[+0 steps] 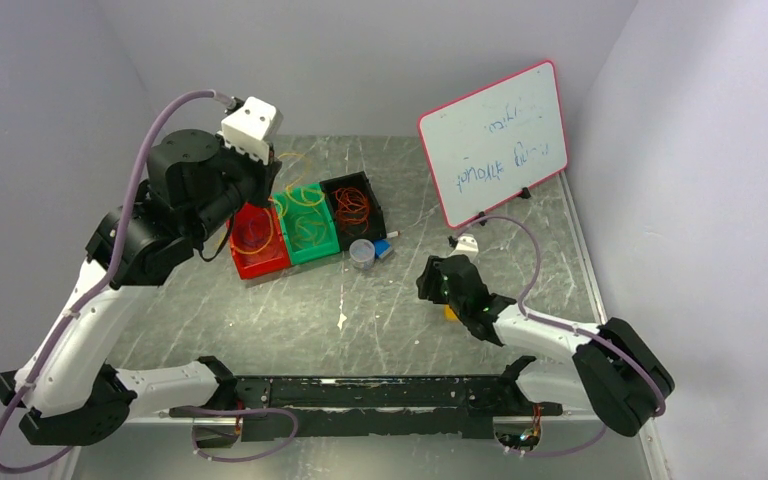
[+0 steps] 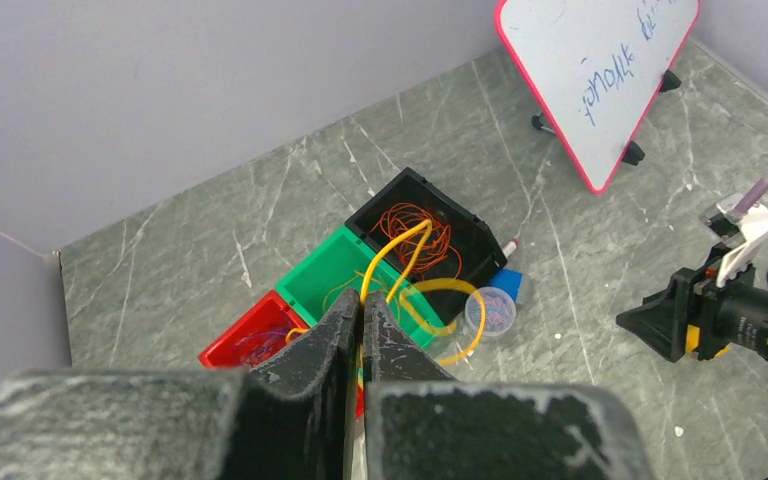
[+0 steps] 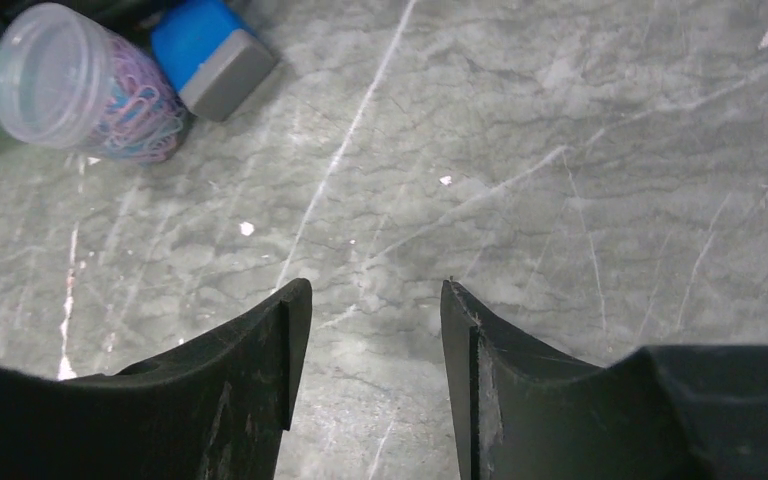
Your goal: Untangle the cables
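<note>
Jaws of the left gripper are clenched on a yellow cable, which arcs out just past their tips over the green bin. Farther beyond, an orange cable coils in the black bin. The right gripper has its jaws released above the table, with a clear jar ahead to their left.

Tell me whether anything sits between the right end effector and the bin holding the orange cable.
Yes. A clear jar and a blue block sit on the table between the open right end effector and the black bin of orange cable, close by the bin.
</note>
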Robot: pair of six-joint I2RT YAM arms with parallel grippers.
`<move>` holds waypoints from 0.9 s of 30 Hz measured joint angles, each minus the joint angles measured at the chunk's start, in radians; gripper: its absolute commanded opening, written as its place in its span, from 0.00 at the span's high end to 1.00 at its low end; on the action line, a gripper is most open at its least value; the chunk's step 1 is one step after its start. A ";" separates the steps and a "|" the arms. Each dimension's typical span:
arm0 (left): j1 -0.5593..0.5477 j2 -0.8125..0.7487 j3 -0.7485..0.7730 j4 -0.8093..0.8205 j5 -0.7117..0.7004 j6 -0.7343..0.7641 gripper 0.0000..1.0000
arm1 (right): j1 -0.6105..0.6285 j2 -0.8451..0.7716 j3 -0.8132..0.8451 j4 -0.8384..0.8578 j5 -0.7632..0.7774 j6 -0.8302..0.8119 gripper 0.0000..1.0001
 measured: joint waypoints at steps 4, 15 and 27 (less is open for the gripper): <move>0.001 0.016 -0.008 0.010 -0.010 0.014 0.93 | 0.000 -0.032 0.001 0.002 -0.020 -0.021 0.45; 0.116 0.077 -0.011 0.063 0.003 0.070 0.93 | -0.001 -0.078 0.042 -0.013 -0.047 -0.066 0.44; 0.272 0.114 -0.132 0.177 0.118 0.097 0.93 | -0.001 -0.077 0.042 -0.026 -0.055 -0.070 0.44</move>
